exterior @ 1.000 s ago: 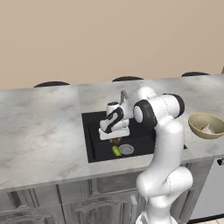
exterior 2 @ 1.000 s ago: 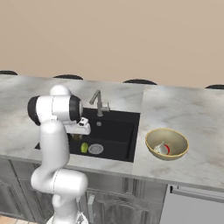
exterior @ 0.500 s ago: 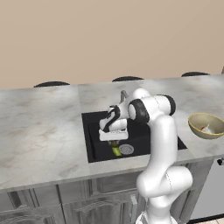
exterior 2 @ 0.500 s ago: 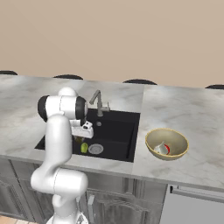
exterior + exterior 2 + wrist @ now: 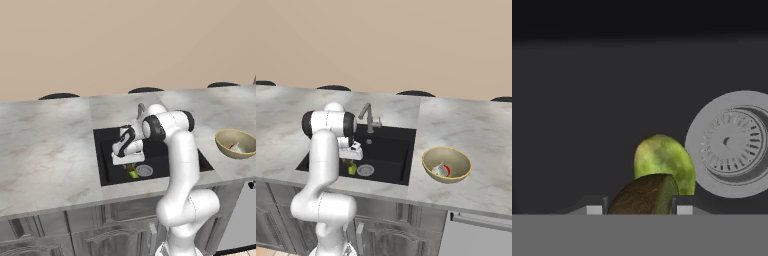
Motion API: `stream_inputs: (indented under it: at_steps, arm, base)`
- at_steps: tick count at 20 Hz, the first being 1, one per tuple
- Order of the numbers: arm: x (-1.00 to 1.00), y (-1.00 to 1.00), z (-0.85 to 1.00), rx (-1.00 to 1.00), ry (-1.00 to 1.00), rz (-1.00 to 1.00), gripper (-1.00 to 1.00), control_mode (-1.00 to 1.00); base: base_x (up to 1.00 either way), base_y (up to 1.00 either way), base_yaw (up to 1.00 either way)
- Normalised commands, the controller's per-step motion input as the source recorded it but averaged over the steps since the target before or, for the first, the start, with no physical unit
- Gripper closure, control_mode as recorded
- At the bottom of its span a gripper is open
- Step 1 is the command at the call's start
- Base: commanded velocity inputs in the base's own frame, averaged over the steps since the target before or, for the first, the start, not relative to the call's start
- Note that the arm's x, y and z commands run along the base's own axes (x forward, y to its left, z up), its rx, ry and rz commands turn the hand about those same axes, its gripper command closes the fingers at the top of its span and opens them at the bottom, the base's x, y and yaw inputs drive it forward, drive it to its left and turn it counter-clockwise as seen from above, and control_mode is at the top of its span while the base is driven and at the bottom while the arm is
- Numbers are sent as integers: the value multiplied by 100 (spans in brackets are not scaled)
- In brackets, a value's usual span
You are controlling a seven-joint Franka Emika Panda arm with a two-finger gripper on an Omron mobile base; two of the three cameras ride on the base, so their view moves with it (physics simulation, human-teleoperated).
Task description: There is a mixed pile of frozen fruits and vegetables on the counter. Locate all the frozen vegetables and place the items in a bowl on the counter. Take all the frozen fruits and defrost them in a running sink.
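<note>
Clamped on the dark olive-brown lump (image 5: 646,195), the claw (image 5: 640,210) hangs low inside the black sink (image 5: 112,172), near its front edge; in the hand view the lump sits between the two finger tips (image 5: 595,209). Just under it, on the basin floor, lies the yellow-green oblong fruit (image 5: 664,157), right beside the round silver drain (image 5: 732,142). The grey faucet (image 5: 368,116) stands at the sink's back edge. Well apart, near the counter's (image 5: 466,125) front edge, the tan bowl (image 5: 447,163) holds the red chili pepper (image 5: 447,170) and the whitish bulb (image 5: 439,169).
</note>
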Motion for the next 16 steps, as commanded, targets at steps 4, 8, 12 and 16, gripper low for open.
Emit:
stream_inputs:
  at_steps: [4, 8, 12, 16]
  arm:
    - [15, 0, -36, -4, -2, 0, 100, -100]
    - [1, 0, -21, 0, 0, 0, -100, -100]
    - [-23, -19, -15, 3, 3, -4, -100, -100]
    - [-34, -15, 3, 7, 0, -1, -100, -100]
  base:
    - [0, 0, 0]
    - [0, 0, 0]
    - [0, 0, 0]
    - [0, 0, 0]
